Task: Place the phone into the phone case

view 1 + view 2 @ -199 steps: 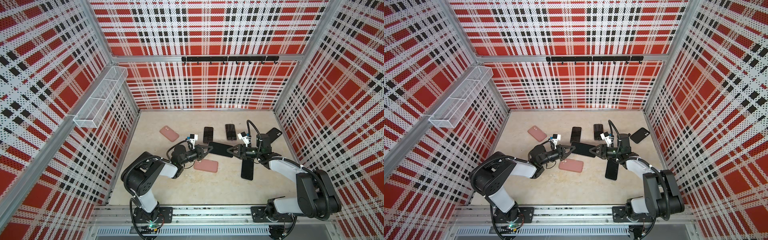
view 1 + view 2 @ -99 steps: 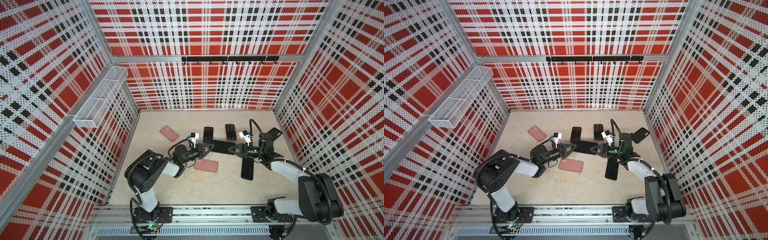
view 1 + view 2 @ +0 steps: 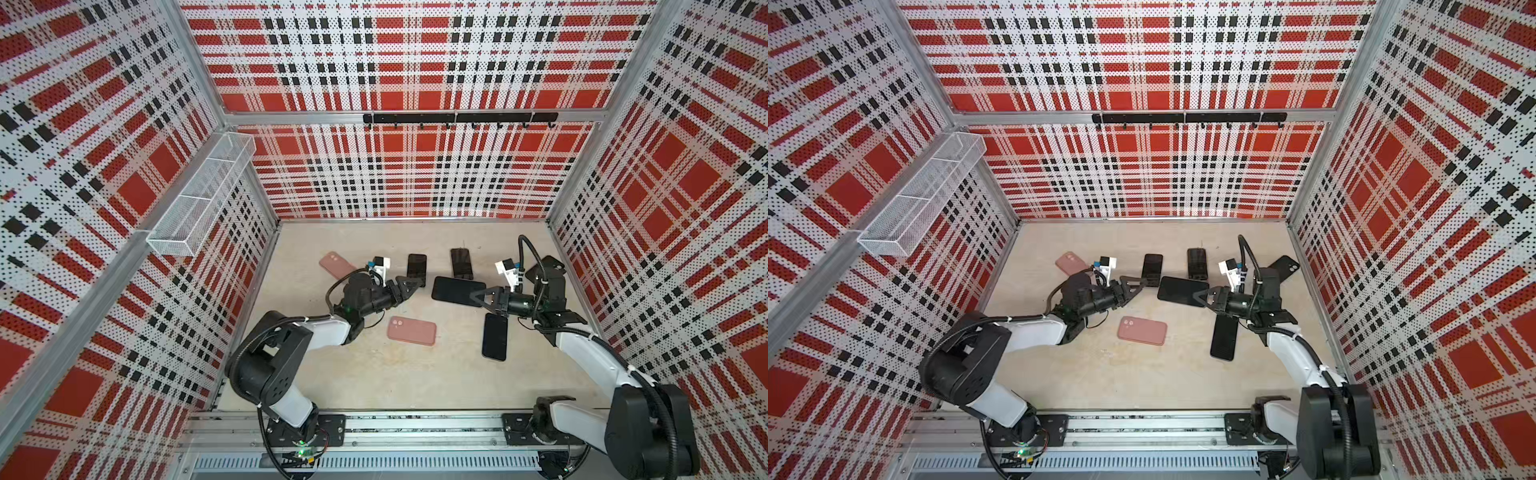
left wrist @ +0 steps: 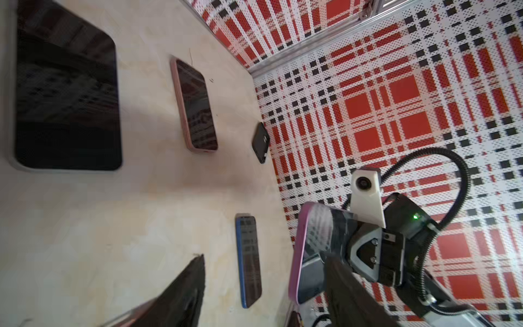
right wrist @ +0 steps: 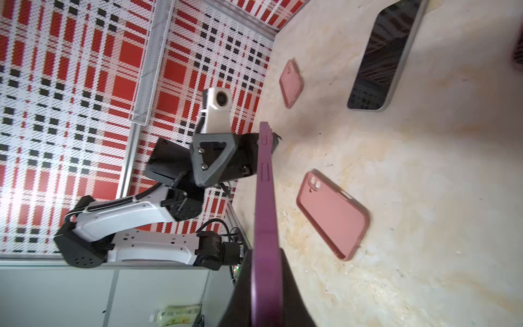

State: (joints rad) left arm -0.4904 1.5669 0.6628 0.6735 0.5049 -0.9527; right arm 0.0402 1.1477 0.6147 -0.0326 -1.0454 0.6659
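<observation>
Above table [image 3: 374, 382]: R gripper [image 3: 473, 296] pinching purple-cased phone [image 3: 453, 289]; L gripper [image 3: 413, 289] jaws spread, just beside it.

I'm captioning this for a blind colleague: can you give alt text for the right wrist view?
The right gripper holds a purple-edged phone edge-on above a beige table, with the left gripper facing it. On the table lie a near pink case, a far pink case and a dark-screened phone.
</observation>
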